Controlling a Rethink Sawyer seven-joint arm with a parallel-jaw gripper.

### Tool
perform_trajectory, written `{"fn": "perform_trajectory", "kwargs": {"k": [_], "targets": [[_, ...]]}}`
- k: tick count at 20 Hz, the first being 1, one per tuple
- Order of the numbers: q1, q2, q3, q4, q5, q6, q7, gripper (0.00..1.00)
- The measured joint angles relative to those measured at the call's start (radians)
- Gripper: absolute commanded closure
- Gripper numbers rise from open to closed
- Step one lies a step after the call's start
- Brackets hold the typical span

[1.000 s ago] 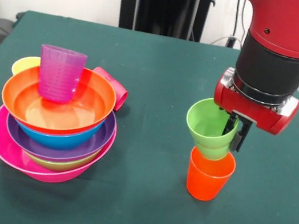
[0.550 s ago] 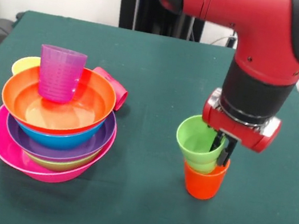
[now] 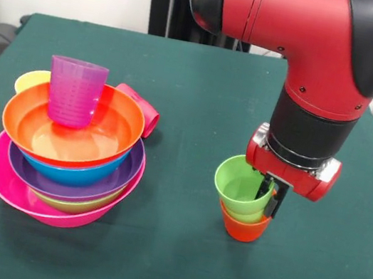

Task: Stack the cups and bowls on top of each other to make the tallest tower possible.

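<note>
Jaws clamped on green cup's rim by gripper, cup tilted, nested deep inside upright orange cup, directly below, well apart from tower.

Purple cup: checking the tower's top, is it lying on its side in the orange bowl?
No, the purple cup stands upright, mouth up, inside the orange bowl.

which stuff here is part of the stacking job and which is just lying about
Part of the job:
- green cup, held by the gripper, nested in the orange cup
- purple cup in the bowl stack
- yellow cup and pink cup behind the stack

Lying about:
- nothing on the table; only black gear behind it
</note>
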Motion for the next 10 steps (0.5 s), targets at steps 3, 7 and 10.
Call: {"fn": "perform_trajectory", "kwargs": {"k": [3,7,10], "targets": [[0.0,0.001,-0.006,0.0,0.0,0.0,0.0,1.0],[0.0,0.003,-0.016,0.0,0.0,0.0,0.0,1.0],[0.0,0.003,-0.02,0.0,0.0,0.0,0.0,1.0]]}}
